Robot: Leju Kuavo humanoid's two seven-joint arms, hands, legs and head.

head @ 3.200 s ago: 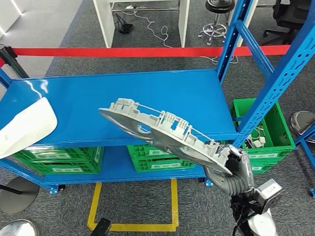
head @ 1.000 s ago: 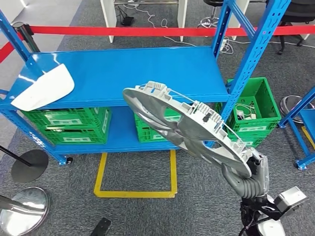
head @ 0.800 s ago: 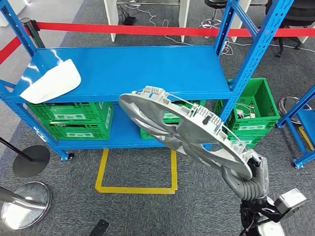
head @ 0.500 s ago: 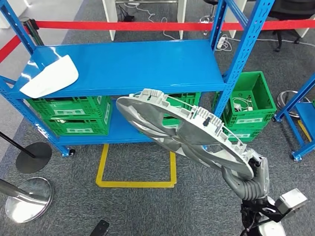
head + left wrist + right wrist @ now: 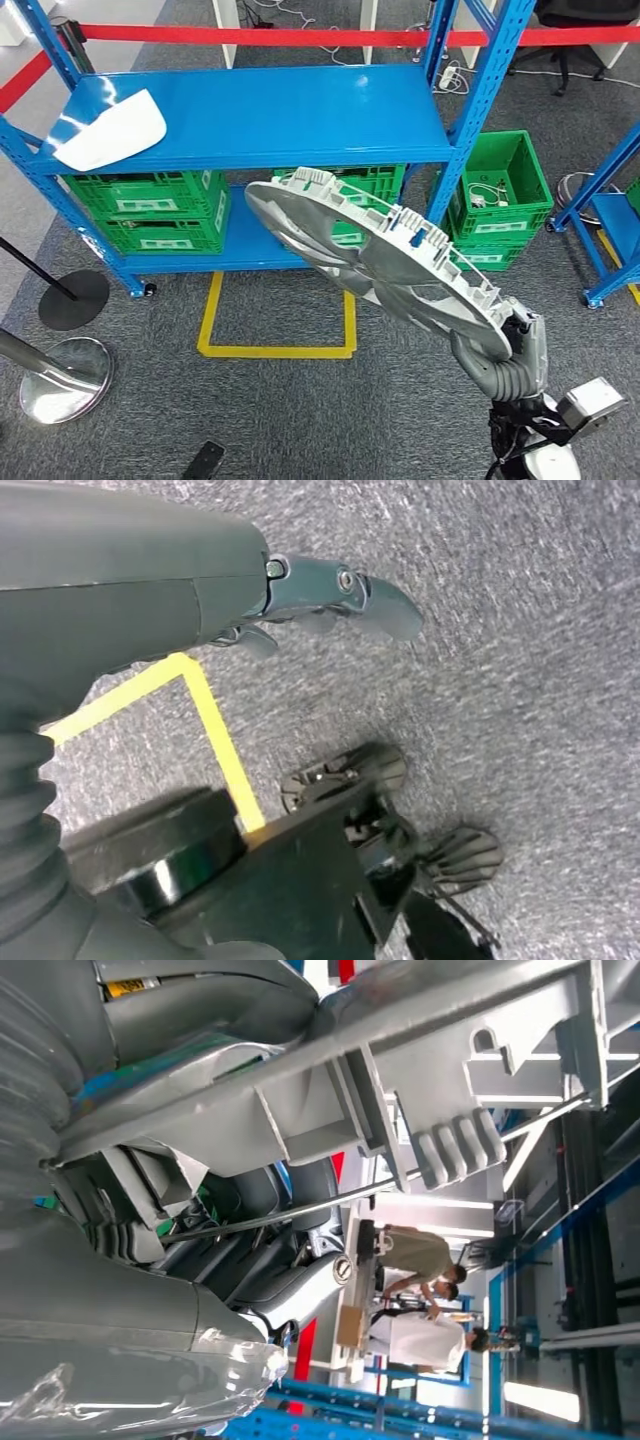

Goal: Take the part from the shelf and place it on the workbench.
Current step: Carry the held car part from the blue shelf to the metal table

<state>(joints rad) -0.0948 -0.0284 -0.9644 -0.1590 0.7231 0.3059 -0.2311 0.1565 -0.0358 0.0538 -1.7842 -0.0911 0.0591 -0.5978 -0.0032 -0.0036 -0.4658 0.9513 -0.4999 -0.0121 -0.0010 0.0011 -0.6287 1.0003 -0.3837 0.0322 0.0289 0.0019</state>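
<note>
My right hand (image 5: 504,362) grips one end of the part (image 5: 377,255), a long grey plastic housing with ribs and clips. The part reaches up and to the left over the carpet in front of the blue shelf (image 5: 302,110), tilted and clear of it. The right wrist view shows the part's (image 5: 340,1070) ribbed underside close up. My left hand (image 5: 317,590) hangs over the grey carpet, fingers stretched out and holding nothing. A white curved part (image 5: 113,130) lies at the left end of the shelf's upper board.
Green crates (image 5: 151,210) stand on the lower shelf board and another (image 5: 502,195) sits on the floor to the right. A yellow floor marking (image 5: 275,350), chrome stanchion bases (image 5: 64,380) at the left and red barrier tape (image 5: 302,37) are here. People (image 5: 423,1300) stand far off.
The whole picture has shifted: the shelf now lies farther away and higher, so the camera has moved back. My right hand still holds the part in the same pose.
</note>
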